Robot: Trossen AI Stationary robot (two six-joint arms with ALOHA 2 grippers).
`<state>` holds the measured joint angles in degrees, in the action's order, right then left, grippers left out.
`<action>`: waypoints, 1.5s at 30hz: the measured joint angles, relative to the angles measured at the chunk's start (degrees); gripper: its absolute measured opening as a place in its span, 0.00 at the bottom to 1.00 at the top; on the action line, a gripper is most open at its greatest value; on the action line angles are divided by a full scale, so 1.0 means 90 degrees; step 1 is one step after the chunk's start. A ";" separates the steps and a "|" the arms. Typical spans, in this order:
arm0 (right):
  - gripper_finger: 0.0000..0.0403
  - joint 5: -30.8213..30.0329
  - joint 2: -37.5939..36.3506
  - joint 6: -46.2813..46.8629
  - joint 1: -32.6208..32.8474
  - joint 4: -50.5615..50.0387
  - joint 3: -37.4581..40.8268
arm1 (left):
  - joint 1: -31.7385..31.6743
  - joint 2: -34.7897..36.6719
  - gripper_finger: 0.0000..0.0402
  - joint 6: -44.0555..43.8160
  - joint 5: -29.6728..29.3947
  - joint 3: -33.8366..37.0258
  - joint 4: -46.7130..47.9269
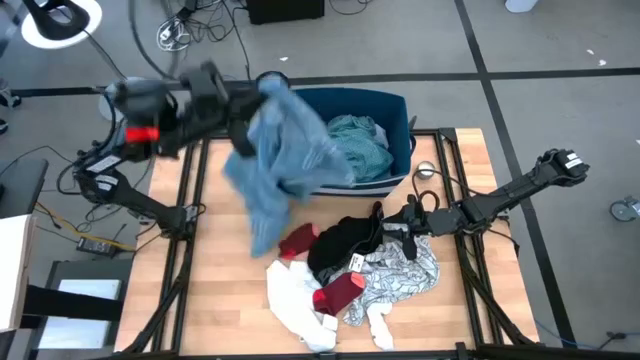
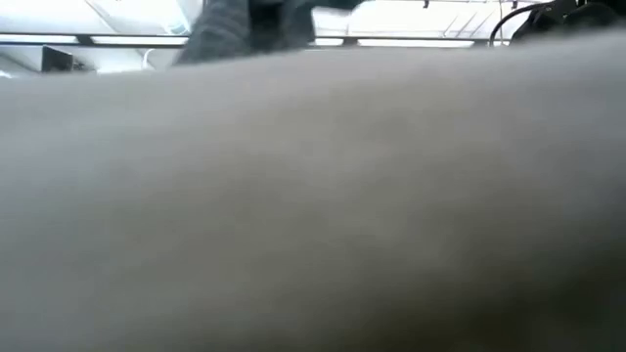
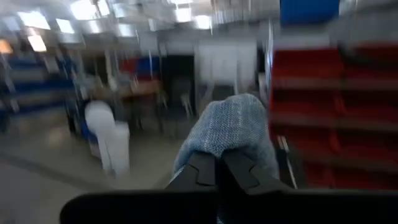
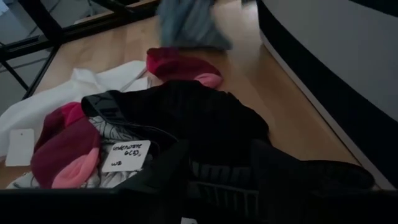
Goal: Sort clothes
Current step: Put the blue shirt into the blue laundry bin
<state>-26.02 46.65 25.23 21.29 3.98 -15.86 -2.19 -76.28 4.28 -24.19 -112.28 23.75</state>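
The left gripper (image 1: pixel 262 88) is raised beside the dark blue fabric bin (image 1: pixel 392 104), its jaws clamped on the top edge of a light blue woven garment (image 1: pixel 275 160). The cloth hangs long and limp from the jaws, its tail trailing down toward the wooden table (image 1: pixel 220 290) just short of the bin's near wall, so the drop turns on carrying it farther over the rim, where a teal green garment (image 1: pixel 358 140) already lies. The right gripper (image 1: pixel 410 222) waits low, jaws parted (holding nothing I can see), hovering by the black garment (image 4: pixel 186 115) in the pile. The right wrist view shows a dark red garment (image 4: pixel 177 63) beyond
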 joint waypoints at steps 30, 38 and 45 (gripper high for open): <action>0.43 0.0017 0.0010 -0.0100 -0.0059 -0.0283 -0.0002 | -0.3239 -0.3410 0.00 -0.1617 0.3928 -0.2466 0.0776; 0.43 0.0018 0.0010 -0.0097 -0.0059 -0.0309 -0.0002 | -0.3144 -0.3447 0.01 -0.0693 0.3871 -0.1548 0.2975; 0.43 0.0018 0.0010 -0.0081 -0.0059 -0.0314 -0.0002 | -0.3035 -0.3463 0.12 -0.1097 0.3930 0.0285 0.1619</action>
<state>-25.86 46.74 24.50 20.75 1.15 -15.88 -29.50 -107.45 -5.59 11.18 -109.72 38.32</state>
